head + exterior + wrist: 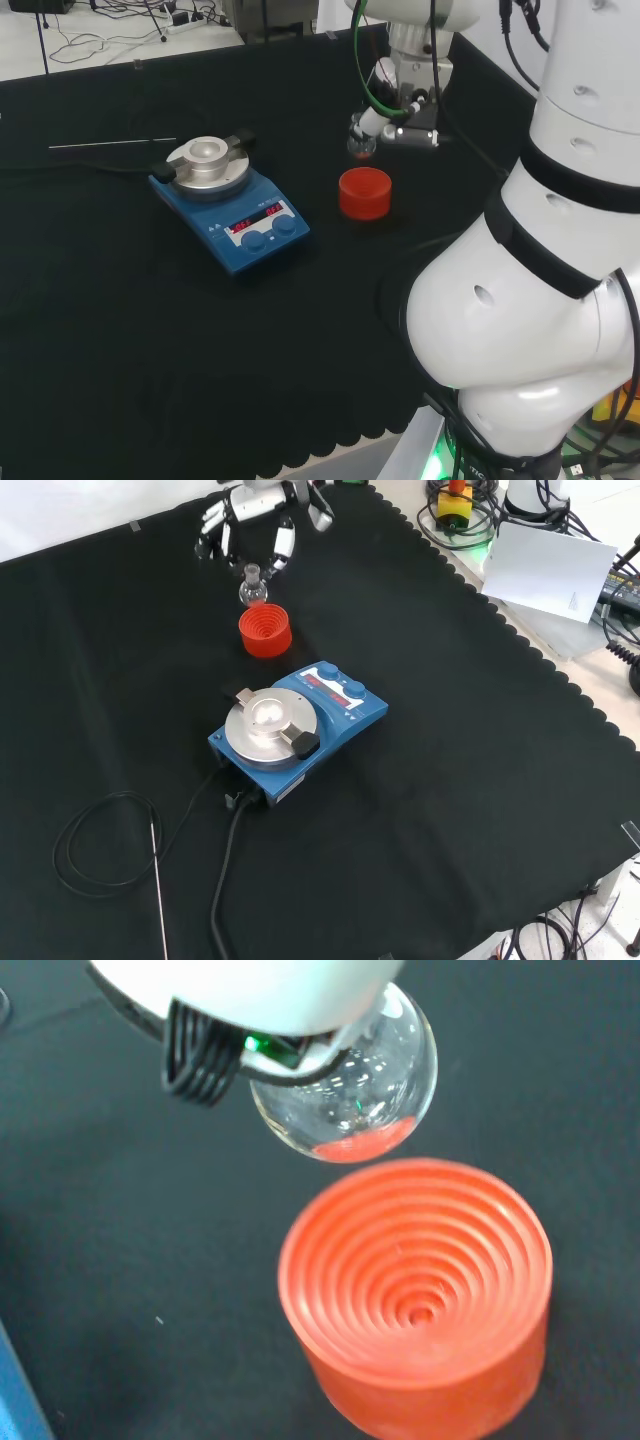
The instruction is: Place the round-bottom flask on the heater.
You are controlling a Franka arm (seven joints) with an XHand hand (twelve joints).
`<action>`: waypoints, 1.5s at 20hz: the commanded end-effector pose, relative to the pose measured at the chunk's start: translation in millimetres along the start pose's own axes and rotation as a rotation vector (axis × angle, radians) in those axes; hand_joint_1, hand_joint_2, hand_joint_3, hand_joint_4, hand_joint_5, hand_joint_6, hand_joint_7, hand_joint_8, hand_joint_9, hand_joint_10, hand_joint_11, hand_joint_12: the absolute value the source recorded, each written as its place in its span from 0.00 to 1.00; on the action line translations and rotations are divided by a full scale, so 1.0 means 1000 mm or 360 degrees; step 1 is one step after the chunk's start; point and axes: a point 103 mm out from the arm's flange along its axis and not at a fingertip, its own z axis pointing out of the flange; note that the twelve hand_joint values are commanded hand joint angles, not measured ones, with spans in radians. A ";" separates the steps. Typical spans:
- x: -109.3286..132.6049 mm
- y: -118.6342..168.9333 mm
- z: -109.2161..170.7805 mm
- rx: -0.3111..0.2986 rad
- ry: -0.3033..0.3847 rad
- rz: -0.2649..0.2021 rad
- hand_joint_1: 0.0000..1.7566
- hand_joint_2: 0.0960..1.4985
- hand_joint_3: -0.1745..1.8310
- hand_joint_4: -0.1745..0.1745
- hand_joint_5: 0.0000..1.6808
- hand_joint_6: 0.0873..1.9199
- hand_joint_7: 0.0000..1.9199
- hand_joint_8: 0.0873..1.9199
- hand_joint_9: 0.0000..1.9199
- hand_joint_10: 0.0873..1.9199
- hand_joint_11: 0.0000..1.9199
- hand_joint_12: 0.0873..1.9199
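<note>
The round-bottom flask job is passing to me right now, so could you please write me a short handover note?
Hand: fingers curled round the neck of the round-bottom flask, which hangs clear of the red ribbed stand, above it rather than on it.
Heater: blue unit on the black cloth, to the left of the stand in the head view; its metal top plate has nothing on it.
Done: flask grasped and off the stand.
Left: carry the flask to the heater, seat it in the plate's hollow, release.
</note>
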 end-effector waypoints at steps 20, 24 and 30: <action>0.143 0.005 -0.030 0.0011 -0.0160 -0.0296 0.65 0.35 0.50 0.76 0.73 0.42 0.17 0.30 0.27 0.28 0.14 0.70; 0.163 0.007 -0.024 0.0027 -0.0188 -0.0343 0.65 0.35 0.50 0.75 0.73 0.42 0.17 0.30 0.27 0.28 0.14 0.69; 0.190 0.011 -0.018 0.0043 -0.0201 -0.0397 0.65 0.35 0.50 0.73 0.73 0.42 0.17 0.30 0.27 0.28 0.14 0.69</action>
